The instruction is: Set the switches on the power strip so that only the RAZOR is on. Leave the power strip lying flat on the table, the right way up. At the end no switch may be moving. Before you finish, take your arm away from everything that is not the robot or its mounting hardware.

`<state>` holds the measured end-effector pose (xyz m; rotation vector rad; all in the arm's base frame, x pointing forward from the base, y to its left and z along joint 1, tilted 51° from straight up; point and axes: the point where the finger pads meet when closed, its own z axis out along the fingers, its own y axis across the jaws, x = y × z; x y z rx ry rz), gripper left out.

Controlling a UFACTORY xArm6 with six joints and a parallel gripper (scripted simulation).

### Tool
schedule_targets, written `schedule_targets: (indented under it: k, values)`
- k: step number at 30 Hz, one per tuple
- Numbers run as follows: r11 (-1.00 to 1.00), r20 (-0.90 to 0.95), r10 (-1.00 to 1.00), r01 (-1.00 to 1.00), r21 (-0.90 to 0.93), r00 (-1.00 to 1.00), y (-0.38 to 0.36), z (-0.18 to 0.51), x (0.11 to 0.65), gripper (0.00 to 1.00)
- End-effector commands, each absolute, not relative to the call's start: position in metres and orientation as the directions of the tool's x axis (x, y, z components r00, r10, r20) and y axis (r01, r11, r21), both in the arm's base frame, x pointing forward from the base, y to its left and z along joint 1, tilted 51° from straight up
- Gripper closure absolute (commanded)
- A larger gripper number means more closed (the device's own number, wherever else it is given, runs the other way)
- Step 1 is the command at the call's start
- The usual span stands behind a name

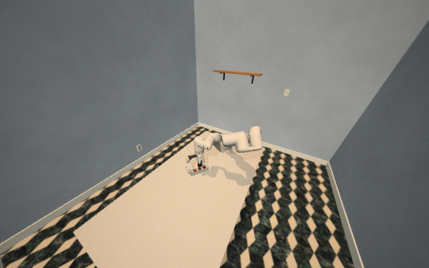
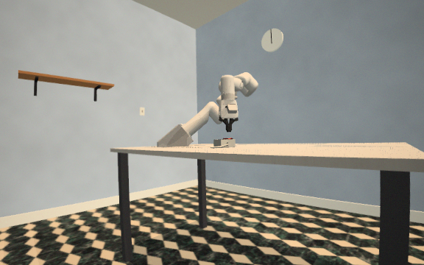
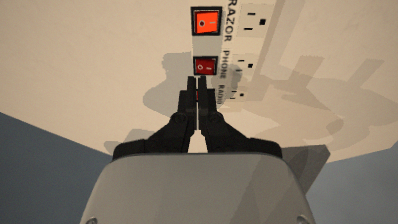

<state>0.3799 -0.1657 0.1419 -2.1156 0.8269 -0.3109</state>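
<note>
The white power strip lies flat on the table, right way up, and also shows in the top view and the exterior view. In the wrist view the RAZOR switch is bright orange-red. The PHONE switch below it is a darker red. A third switch, labelled RADIO, is mostly hidden behind my fingers. My gripper is shut and empty. It points down and hovers a little above the strip over the PHONE switch.
The arm's base stands on the table behind the strip. The table's edge runs below the strip in the wrist view. A wooden shelf and a clock hang on the walls.
</note>
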Motion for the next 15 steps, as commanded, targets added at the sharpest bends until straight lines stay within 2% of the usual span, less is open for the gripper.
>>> schedule_targets:
  k: [1,12,13,15]
  values:
    - [-0.446,-0.06,-0.656,-0.45,-0.774,0.752,-0.1671,0.143,0.3801,1.0]
    - [-0.446,-0.06,-0.656,-0.45,-0.774,0.752,-0.1671,0.143,0.3801,1.0]
    - [-0.446,-0.06,-0.656,-0.45,-0.774,0.752,-0.1672,0.143,0.3801,0.0]
    - [-0.446,-0.06,-0.656,-0.45,-0.774,0.752,-0.1677,0.1435,0.3797,0.0]
